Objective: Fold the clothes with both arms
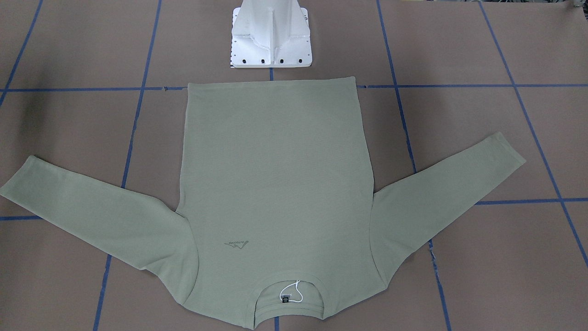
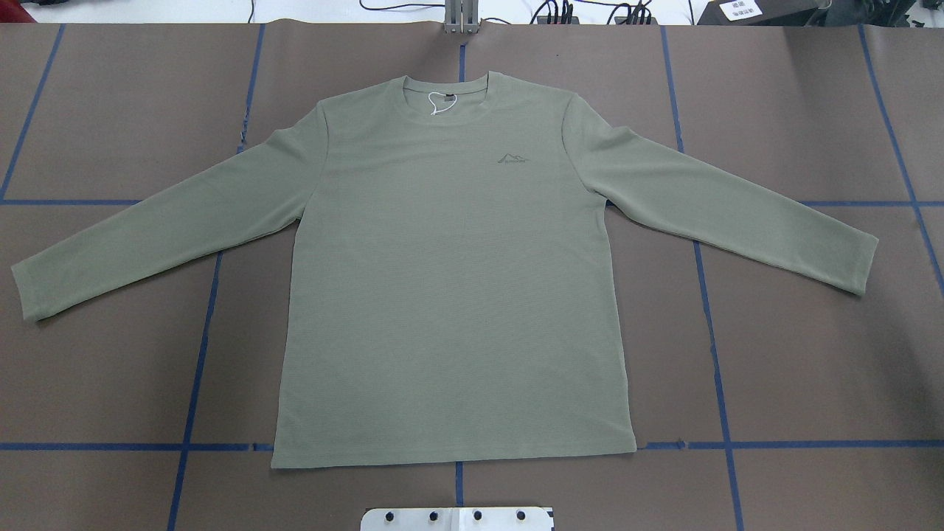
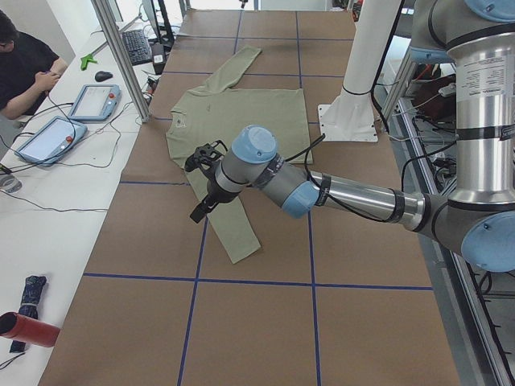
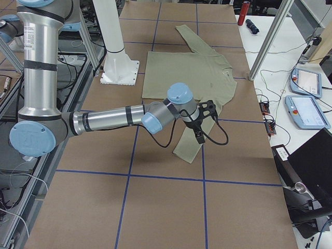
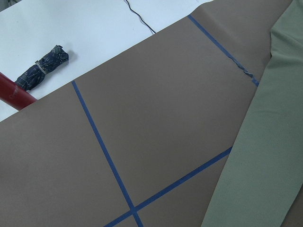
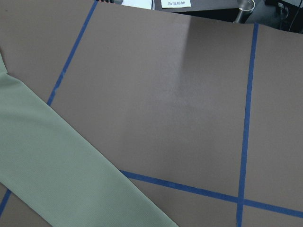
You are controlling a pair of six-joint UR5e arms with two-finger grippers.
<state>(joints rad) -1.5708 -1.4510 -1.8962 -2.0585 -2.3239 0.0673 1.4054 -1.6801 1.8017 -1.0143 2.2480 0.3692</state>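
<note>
Flat sage-green knit shirt (image 2: 450,295), black left gripper (image 3: 203,185) and right gripper (image 4: 203,124) over its sleeves (image 2: 162,214) (can't tell if open or closed), mistimed grabs could bunch it.

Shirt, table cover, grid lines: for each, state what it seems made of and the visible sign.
The shirt looks like soft knit fabric, matt green: fine texture, lying limp. The table cover is probably brown paper or thin card, matt, with a flat sheet edge at the far end. The grid lines seem blue adhesive tape: one strip looks wrinkled and torn.
</note>
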